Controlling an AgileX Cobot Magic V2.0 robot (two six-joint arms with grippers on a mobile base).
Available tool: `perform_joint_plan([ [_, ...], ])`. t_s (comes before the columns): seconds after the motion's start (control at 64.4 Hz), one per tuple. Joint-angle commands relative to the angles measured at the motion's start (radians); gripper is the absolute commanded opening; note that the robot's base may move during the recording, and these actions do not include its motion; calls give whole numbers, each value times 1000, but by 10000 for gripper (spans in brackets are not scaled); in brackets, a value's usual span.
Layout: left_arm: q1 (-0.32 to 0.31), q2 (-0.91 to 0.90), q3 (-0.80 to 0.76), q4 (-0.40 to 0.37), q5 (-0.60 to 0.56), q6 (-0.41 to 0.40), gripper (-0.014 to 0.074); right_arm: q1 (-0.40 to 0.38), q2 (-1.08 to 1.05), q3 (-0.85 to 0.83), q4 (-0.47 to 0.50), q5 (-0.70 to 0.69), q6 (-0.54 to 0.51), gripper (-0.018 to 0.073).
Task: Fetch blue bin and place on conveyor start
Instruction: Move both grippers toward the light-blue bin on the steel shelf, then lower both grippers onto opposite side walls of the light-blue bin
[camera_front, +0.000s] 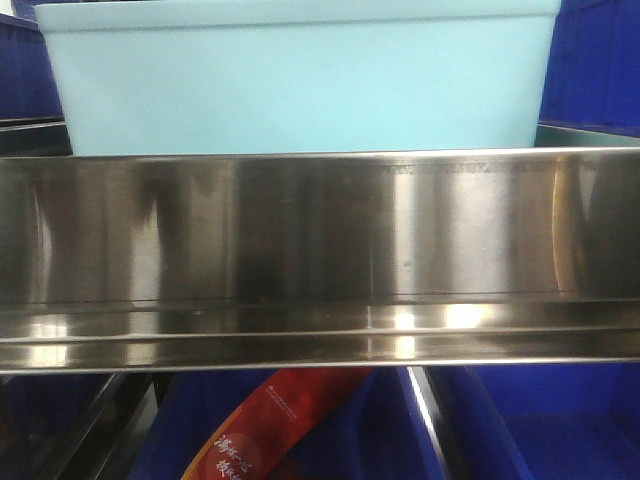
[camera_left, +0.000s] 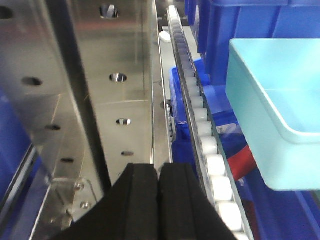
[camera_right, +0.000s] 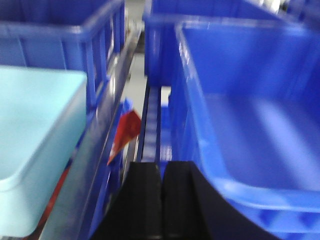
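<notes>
The blue bin is a pale turquoise tub standing on a shelf just behind a shiny steel rail in the front view. Its corner and rim show at the right of the left wrist view, and its other end sits at the left of the right wrist view. My left gripper is shut with nothing in it, left of the bin beside a white roller track. Also shut and empty, my right gripper hangs right of the bin. The conveyor start is out of view.
Dark royal-blue crates stand around the bin: a large one right of my right gripper, others behind and below. A red packet lies in a lower crate. A perforated steel upright rises to the left of my left gripper.
</notes>
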Motion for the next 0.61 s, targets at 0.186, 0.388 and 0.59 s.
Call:
perform_joint_plan([
  [0.186,-6,65,-70,-81,-10,17,-111,37,88,-87,248,95,-104,-166],
  [0.388,-6,183,-218,-104,102,27,-111,184,194,-184,248,141,-116,-163],
  [0.59,-121,305,-386,-100,156,27,-111,242,307,-278,248,141,-74,-163],
])
